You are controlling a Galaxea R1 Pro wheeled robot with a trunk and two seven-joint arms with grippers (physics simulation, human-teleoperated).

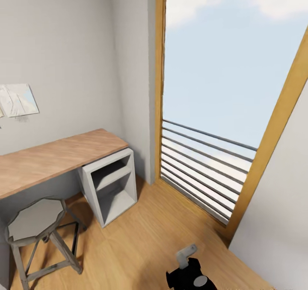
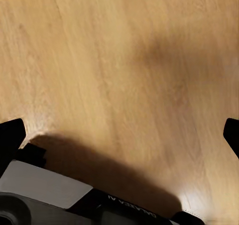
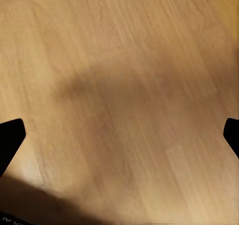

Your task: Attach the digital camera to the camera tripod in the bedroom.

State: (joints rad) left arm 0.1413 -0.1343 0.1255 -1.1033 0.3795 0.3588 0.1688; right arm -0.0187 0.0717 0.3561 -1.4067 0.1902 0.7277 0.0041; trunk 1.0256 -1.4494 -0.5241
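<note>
Nearest, at the bottom edge of the head view, a black robot part with a pale grey bracket and a round grey cap (image 1: pixel 190 270) sticks up over the wood floor (image 1: pixel 141 243); which arm it belongs to I can't tell.

Left wrist view: left gripper (image 2: pixel 124 130) points down at bare floor planks, black fingertips (image 2: pixel 11 134) at opposite edges of the picture, jaws spread wide, nothing between them. A black and grey piece of the robot's body (image 2: pixel 45 185) with white lettering lies along one edge, casting a dark shadow on the boards.

Right wrist view: right gripper (image 3: pixel 124 132) same pose, black fingertips (image 3: pixel 10 135) far apart at the picture's edges, holding nothing, floor below with a soft shadow across it.

The digital camera and the tripod are not in these pictures, so where they are can't be told; only this corner of the bedroom is in sight.

Further out in the head view: a round grey stool (image 1: pixel 36 228) with metal legs stands on the floor, partly under the desk (image 1: pixel 55 157). The desk has a wood top and a pale grey open shelf unit (image 1: pixel 112 187) at its window end. Paper sheets (image 1: pixel 18 99) are pinned on the white wall (image 1: pixel 64 46) above the desk. Farthest, a tall wood-framed window (image 1: pixel 160 88) with grey horizontal bars (image 1: pixel 201 170) low down, blue sky and cloud behind.
</note>
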